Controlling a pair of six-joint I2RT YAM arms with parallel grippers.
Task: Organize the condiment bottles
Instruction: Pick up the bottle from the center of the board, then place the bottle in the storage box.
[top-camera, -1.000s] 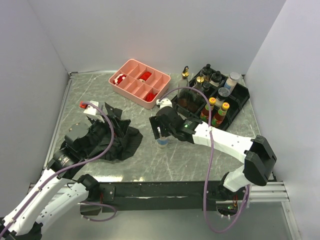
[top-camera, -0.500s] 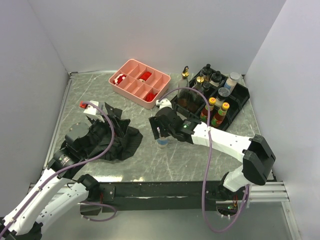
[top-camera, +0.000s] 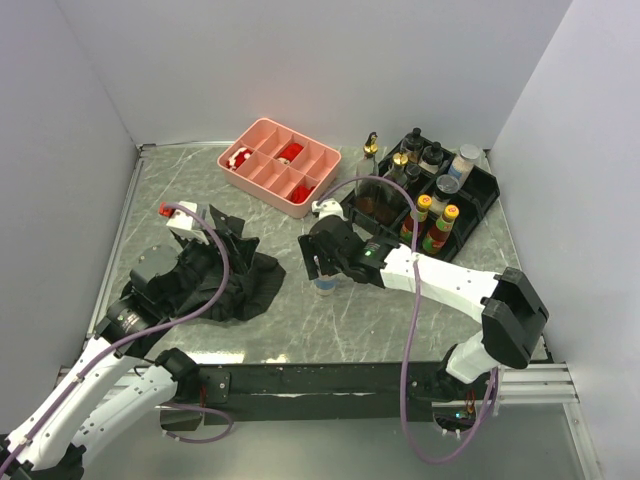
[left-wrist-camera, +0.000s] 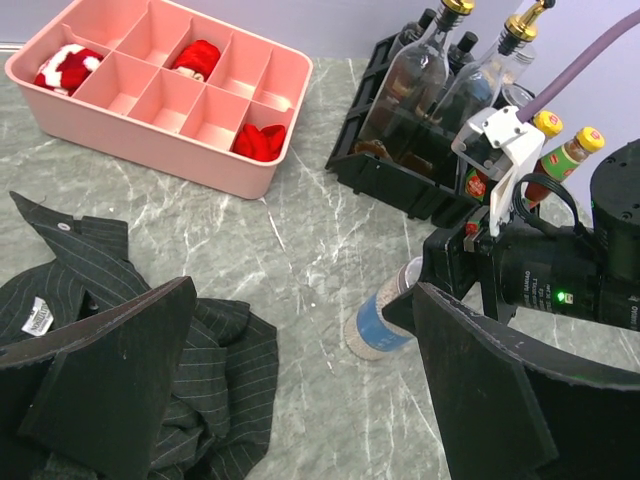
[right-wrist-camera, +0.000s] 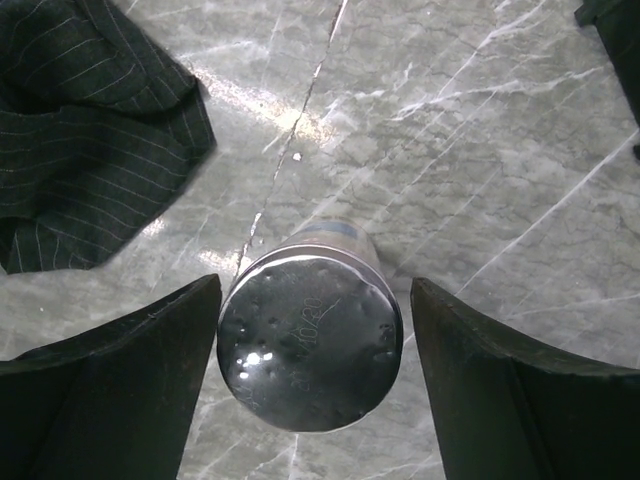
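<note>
Right wrist view: grey-lidded shaker (right-wrist-camera: 310, 350) upright on table (right-wrist-camera: 480, 150), right gripper (right-wrist-camera: 315, 290) straddling it unclamped, a sliver of gap showing. Overhead, the arm hides that gap. Left gripper (left-wrist-camera: 305, 290) gapes above black cloth (left-wrist-camera: 70, 260).

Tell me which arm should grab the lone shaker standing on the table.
Right. The right gripper straddles the shaker, a finger each side of its lid, not yet closed. The left gripper hangs open over the black cloth, farther away.
</note>
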